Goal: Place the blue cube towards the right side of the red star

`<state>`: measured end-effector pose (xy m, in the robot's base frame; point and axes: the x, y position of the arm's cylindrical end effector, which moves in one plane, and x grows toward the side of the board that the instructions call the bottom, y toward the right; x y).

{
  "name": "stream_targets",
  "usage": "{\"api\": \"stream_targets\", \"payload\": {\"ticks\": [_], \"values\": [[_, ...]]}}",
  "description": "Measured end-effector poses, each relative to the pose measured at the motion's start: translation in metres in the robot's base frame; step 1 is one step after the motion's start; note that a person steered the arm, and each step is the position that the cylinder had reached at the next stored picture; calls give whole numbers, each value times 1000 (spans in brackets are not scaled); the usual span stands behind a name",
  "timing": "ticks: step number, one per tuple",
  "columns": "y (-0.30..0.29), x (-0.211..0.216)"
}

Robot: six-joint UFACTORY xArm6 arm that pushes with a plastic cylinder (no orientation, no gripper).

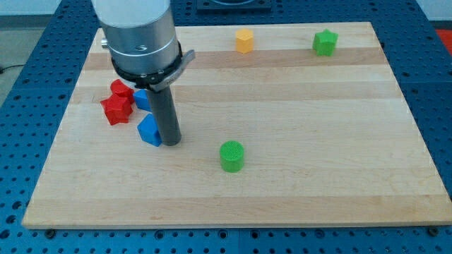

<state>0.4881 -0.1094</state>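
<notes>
The red star (116, 109) lies at the view's left on the wooden board (296, 106). A second red block (121, 89) sits just above it, partly hidden by the arm. A blue block (149, 130) lies just to the lower right of the red star. Another blue block (142, 98) shows behind the rod, right of the red pieces; its shape is partly hidden. My tip (171, 142) rests on the board, touching the right side of the lower blue block.
A green cylinder (232, 156) stands at the middle bottom. A yellow block (244, 41) and a green star-like block (325, 42) sit near the view's top edge. The arm's grey body (138, 32) covers the top left.
</notes>
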Motion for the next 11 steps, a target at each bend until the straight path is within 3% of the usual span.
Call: {"api": "stream_targets", "payload": {"ticks": [3,6,9,11], "values": [[-40,1],[-36,-2],[-36,-39],[78,-36]]}}
